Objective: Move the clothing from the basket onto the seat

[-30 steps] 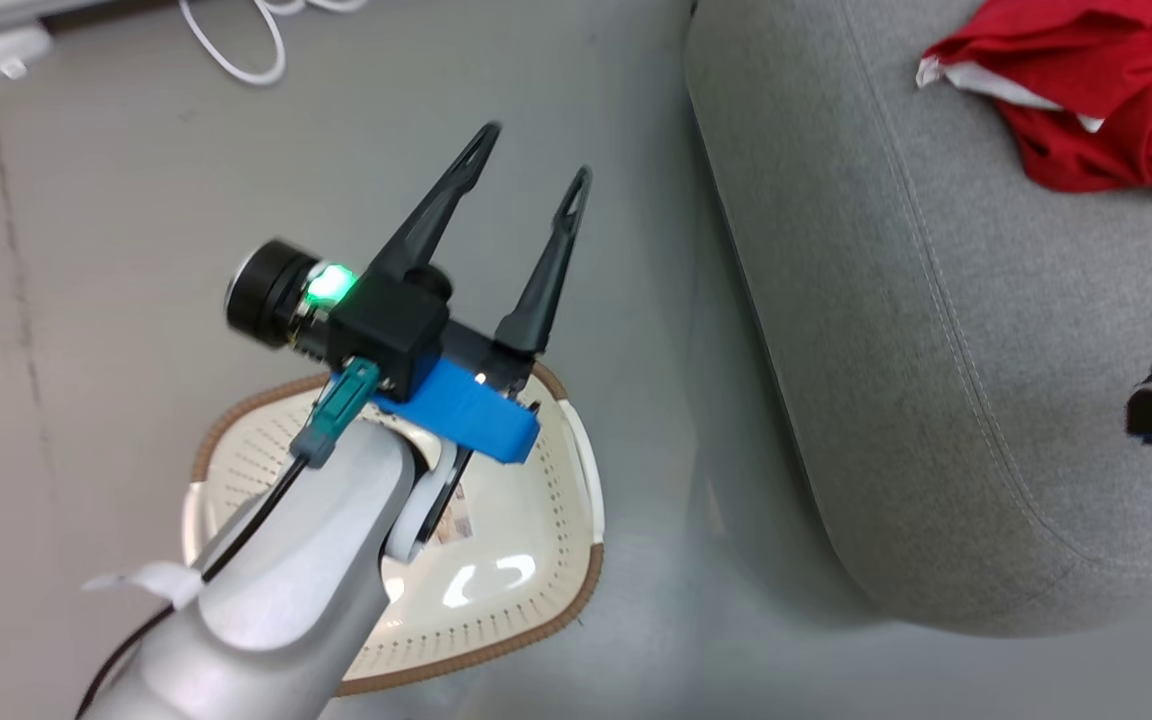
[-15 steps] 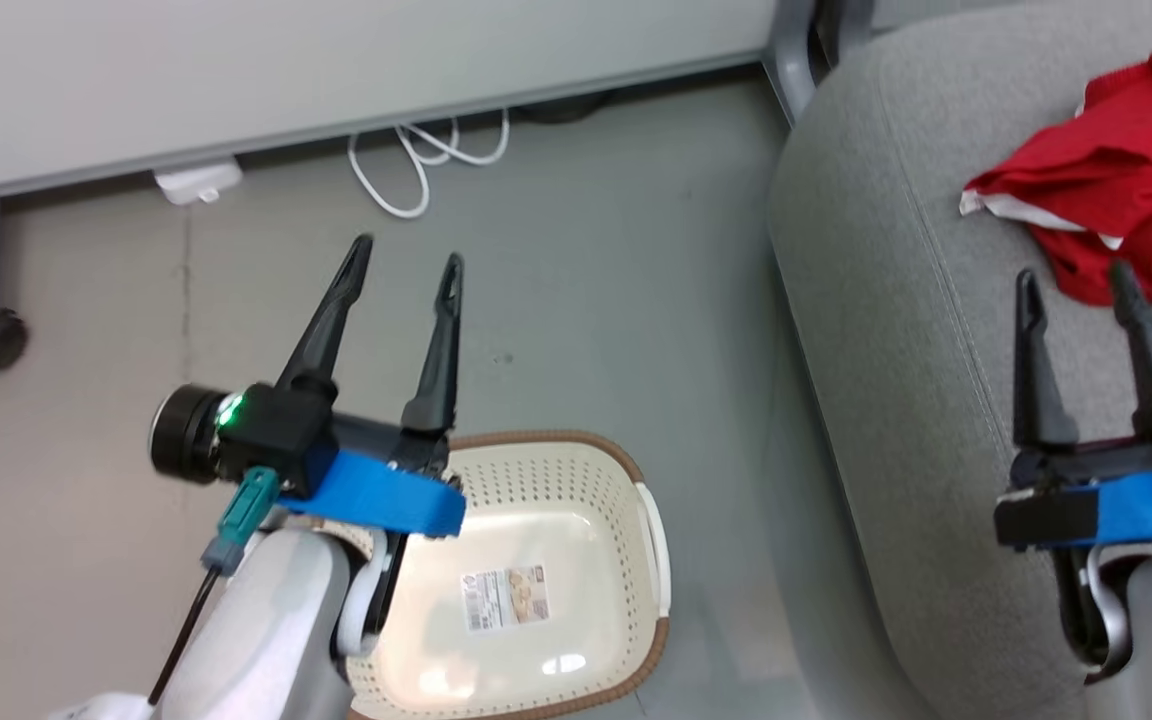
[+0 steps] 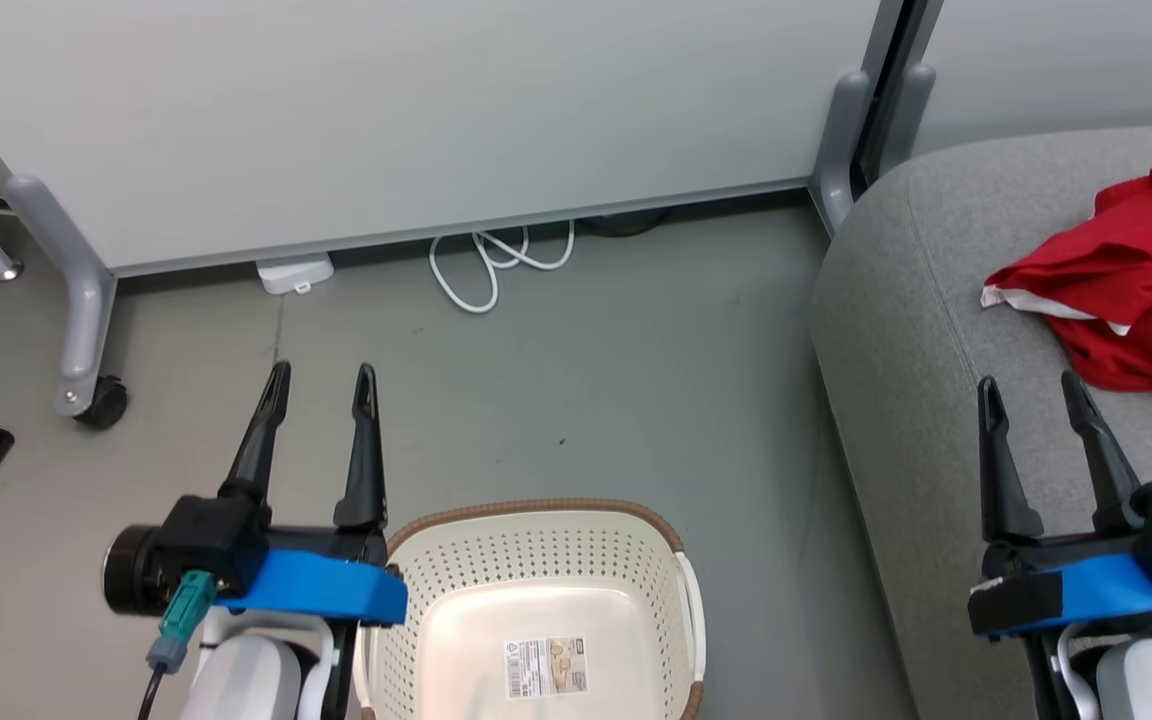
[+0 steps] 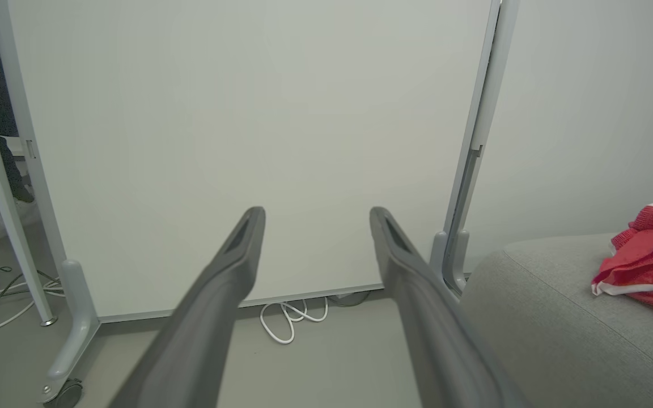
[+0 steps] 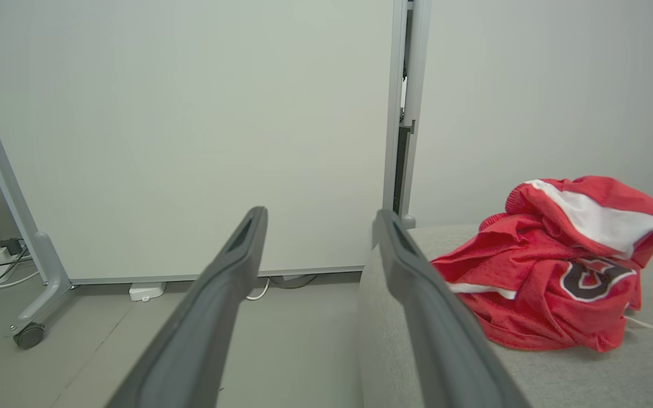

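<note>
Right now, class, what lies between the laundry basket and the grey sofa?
A bare strip of grey floor lies between the laundry basket and the grey sofa, as the head view shows.

1. The head view looks down from above and behind the left gripper (image 3: 322, 372) and right gripper (image 3: 1028, 382).
2. Each wrist view looks low and level along its own fingers (image 4: 236, 266) at the partition (image 4: 247, 141).
3. All three share the partition, with the clothing (image 5: 553, 272) to each gripper's right.

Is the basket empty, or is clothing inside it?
Empty where visible: the basket shows a bare bottom with a sticker; the clothing lies on the seat.
</note>
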Robot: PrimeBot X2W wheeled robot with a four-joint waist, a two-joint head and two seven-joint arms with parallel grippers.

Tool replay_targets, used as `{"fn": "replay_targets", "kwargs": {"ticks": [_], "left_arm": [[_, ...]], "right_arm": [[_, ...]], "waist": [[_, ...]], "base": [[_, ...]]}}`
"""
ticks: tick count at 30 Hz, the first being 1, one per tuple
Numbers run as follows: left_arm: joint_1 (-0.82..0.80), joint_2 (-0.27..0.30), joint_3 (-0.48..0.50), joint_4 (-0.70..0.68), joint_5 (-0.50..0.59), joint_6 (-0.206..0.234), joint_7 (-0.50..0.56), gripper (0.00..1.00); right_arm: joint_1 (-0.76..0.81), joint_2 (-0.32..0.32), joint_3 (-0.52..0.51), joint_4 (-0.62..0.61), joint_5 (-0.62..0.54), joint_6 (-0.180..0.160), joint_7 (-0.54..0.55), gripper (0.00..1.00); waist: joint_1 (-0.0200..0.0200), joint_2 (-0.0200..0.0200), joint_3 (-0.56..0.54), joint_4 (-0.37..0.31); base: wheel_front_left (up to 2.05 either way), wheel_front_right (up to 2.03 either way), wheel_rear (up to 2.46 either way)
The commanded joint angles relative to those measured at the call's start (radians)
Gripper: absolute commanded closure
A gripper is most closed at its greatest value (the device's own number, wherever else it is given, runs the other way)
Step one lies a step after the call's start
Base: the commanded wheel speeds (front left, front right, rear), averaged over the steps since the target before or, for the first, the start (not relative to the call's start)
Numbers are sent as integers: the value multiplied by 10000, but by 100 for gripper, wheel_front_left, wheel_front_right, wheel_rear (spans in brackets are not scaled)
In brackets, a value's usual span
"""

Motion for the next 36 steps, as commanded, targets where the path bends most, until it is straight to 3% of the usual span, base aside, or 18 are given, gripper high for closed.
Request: {"fn": "replay_targets", "kwargs": {"ticks": [1,12,24,25,30,36], "left_arm": [[236,-75,176,50,106,-86,-43,0],[1088,-373,782,307,555,-489,-43,0],[1262,-520,981,407,874,-626,-43,0],[1181,-523,932,401,821,-612,4,100],[1554,-539,897,858,764,-610,62,100],[1460,-542,1119,860,-446,-646,401,100]], "right_arm": [[270,65,-29,27,-74,2,-42,0],[836,240,-14,68,-158,3,-42,0],[1024,325,-30,203,-126,2,-42,0],[895,297,-17,205,-100,0,0,100],[1032,351,-14,691,-53,-2,61,100],[914,349,-97,769,1196,-2,438,100]], "waist": [[2,-1,-186,83],[2,-1,-680,136],[2,-1,-867,148],[2,-1,-869,148],[2,-1,-874,149],[2,-1,-887,150]], "base": [[0,0,0],[0,0,0],[0,0,0],[0,0,0],[0,0,0],[0,0,0]]}}
